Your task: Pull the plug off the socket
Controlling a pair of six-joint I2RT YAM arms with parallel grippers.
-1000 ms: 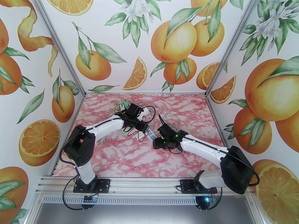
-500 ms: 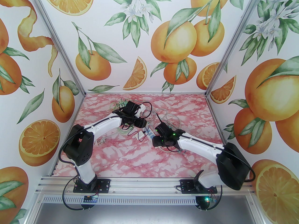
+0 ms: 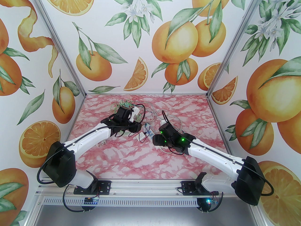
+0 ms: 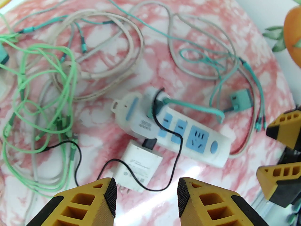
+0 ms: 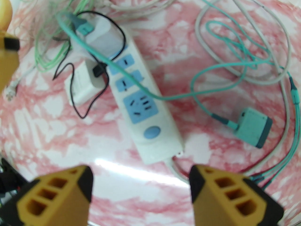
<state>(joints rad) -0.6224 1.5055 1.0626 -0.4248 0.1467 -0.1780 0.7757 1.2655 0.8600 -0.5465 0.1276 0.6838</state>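
A white power strip (image 4: 207,149) with blue sockets lies flat on the pink marble table (image 4: 235,43). A white rounded plug (image 4: 154,98) sits in the socket at its far end, with a teal cable and a black wire crossing it. My left gripper (image 4: 147,196) hovers open above the table, just short of a loose white charger block (image 4: 138,166). From the cord end of the strip (image 5: 155,147), my right gripper (image 5: 141,187) is open too, the plug (image 5: 103,34) far beyond it. Seen from the top camera, the strip (image 3: 150,133) lies between both wrists.
A loose teal adapter (image 5: 254,127) lies right of the strip on its cable. Tangled green, grey and teal cables (image 4: 47,90) cover the table behind and left of the strip. The right gripper's fingers (image 4: 279,182) show at the right edge of the left wrist view.
Both arms have sunk lower, their elbows swinging outward. The left wrist drew back to the left, uncovering more of the strip. The right wrist shifted slightly.
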